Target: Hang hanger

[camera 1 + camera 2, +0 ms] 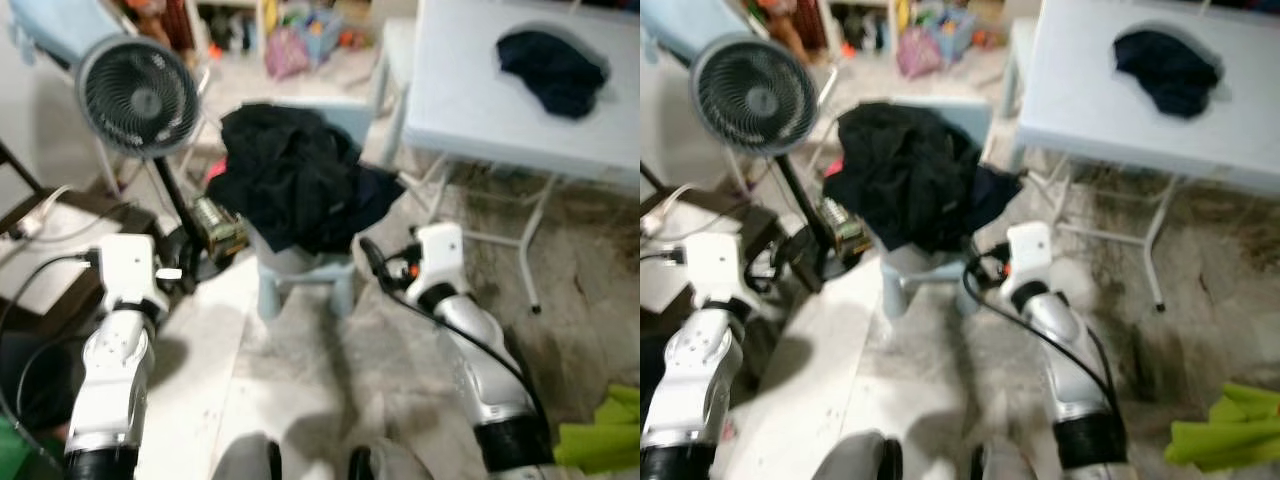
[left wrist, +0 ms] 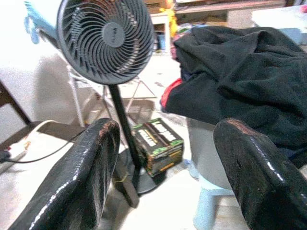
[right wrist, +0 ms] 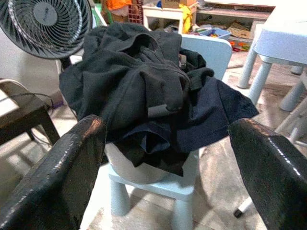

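Honestly barely started. Both hands empty: left gripper [image 2: 163, 177] and right gripper [image 3: 163, 182] spread wide, aimed at the black clothes [image 1: 295, 175] heaped on the small chair [image 1: 300, 275] at 12 o'clock. Can't spot any hanger; fan [image 1: 135, 95] at 10 o'clock. Finding, grabbing, hanging all left.

Both end effectors [image 2: 163, 167] [image 3: 168, 167] raised (fingers spread).

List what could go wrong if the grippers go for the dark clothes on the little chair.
1. The black clothes are heaped loosely and spill over the small blue chair, so a pull by the open right gripper may drag the heap to the floor.
2. The standing fan and its cord stand close beside the left gripper; a swing could knock it.
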Controlling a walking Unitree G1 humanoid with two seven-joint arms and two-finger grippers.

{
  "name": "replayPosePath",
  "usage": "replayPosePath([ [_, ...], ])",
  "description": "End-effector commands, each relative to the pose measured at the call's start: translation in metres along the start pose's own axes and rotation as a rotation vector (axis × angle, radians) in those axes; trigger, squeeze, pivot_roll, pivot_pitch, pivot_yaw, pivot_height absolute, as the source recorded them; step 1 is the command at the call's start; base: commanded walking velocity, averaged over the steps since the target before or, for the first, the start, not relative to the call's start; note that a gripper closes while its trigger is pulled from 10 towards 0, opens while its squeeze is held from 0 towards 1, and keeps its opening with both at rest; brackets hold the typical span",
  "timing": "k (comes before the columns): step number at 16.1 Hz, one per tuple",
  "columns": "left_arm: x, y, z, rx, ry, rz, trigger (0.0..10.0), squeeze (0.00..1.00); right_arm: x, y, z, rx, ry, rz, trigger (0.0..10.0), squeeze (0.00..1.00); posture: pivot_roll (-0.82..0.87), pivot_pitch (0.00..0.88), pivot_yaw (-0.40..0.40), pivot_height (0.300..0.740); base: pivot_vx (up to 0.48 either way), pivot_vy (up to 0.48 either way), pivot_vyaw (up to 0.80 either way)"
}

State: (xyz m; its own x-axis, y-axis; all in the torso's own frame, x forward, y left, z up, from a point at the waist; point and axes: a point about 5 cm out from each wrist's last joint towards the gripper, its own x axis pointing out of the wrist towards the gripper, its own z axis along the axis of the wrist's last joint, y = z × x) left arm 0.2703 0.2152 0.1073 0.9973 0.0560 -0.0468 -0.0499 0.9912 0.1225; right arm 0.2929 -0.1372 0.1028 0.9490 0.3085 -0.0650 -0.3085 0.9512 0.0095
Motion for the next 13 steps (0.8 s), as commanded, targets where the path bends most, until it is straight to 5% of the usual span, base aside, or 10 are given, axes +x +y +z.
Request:
replayPosePath([
  [1,0.0000,-0.0019,0.0061,-0.005,-0.032,-0.016,10.0,0.00,0.0002,-0.0036,0.0051,0.010,-0.005,-0.012,10.0,0.00,0.04,0.125,-0.024,0.740,0.277,0.000,0.00],
  [13,-0.0002,-0.0050,0.0035,-0.032,-0.038,-0.039,10.0,0.00,-0.0014,-0.0123,0.0103,-0.006,-0.042,-0.058,10.0,0.00,0.03,0.127,-0.028,0.740,0.404,0.000,-0.04],
])
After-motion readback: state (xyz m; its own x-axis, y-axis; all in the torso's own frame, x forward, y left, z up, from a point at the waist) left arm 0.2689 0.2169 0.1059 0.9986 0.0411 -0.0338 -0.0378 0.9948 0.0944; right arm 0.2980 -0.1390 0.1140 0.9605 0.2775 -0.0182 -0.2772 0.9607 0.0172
